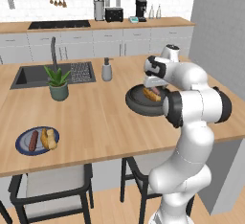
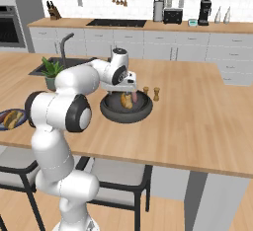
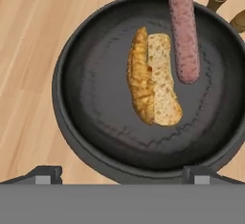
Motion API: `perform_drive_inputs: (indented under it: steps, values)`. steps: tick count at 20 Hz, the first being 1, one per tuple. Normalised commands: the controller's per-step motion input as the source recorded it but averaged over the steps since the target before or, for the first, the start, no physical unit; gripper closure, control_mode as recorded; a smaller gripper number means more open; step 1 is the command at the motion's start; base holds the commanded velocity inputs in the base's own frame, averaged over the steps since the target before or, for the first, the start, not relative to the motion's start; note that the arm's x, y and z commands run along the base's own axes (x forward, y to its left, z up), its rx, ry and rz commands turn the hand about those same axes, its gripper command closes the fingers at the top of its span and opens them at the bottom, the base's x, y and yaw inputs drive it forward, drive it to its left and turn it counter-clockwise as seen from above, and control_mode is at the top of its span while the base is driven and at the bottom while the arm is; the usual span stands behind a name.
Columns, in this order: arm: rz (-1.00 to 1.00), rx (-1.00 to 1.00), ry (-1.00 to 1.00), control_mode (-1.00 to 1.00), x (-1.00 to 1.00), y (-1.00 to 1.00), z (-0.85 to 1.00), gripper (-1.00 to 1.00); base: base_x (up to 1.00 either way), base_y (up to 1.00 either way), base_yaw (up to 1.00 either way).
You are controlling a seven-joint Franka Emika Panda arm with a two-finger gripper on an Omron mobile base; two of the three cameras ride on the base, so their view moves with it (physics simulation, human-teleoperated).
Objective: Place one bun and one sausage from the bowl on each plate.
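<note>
In the left base view the white arm bends over the wooden island counter point(image 1: 105, 117), its gripper point(image 1: 154, 85) hanging just above the wide dark bowl point(image 1: 136, 104). A bun point(image 1: 152, 95) lies inside the bowl beneath the hand; its long axis slants from upper left to lower right. Well apart, near the counter's front left edge, a blue plate point(image 1: 23, 140) carries a second sausage point(image 1: 33, 140) and a second bun point(image 1: 48, 139) side by side, both lengthwise roughly toward the far side. A potted plant point(image 1: 58, 84) stands by the sink point(image 1: 33, 75), and a soap dispenser point(image 1: 107, 70) stands between the sink and the bowl.

In the right base view the gripper point(image 2: 127, 90) is over the bowl point(image 2: 111, 110), with the bun point(image 2: 127, 100) directly below it and the pinkish sausage point(image 2: 134, 97) just beside the bun. Two small brown shakers point(image 2: 156, 94) stand just behind the bowl. Whether the fingers are spread wide or narrow cannot be told from either base view.

In the hand view the bowl point(image 3: 91, 103) lies below the camera. The split bun point(image 3: 154, 79) lies near its centre, long axis running top to bottom and tilted slightly, cut face on the right. The sausage point(image 3: 183, 31) lies just right of it, nearly parallel, its upper end reaching the rim. The two fingertips point(image 3: 44, 174) sit far apart at the bottom, holding nothing.
</note>
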Motion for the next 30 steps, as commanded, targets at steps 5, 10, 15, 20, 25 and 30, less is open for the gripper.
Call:
perform_drive_inputs:
  steps: [5, 10, 15, 20, 25, 30]
  values:
    - [0.03, 0.0, 0.0, -1.0, 0.31, -0.03, -0.18, -1.0, 0.0, 0.0, 0.0]
    - [0.01, -0.01, 0.0, -1.0, 0.21, 0.0, -0.41, -1.0, 0.0, 0.0, 0.0]
    - [0.0, 0.0, 0.0, -1.0, 0.23, 0.0, -0.3, -1.0, 0.0, 0.0, 0.0]
    - [0.0, 0.0, 0.0, -1.0, 0.24, 0.0, -0.27, -1.0, 0.0, 0.0, 0.0]
    - [0.0, 0.0, 0.0, -1.0, 0.25, 0.0, -0.19, -1.0, 0.0, 0.0, 0.0]
    - [0.0, 0.0, 0.0, -1.0, 0.18, 0.0, -0.14, -1.0, 0.0, 0.0, 0.0]
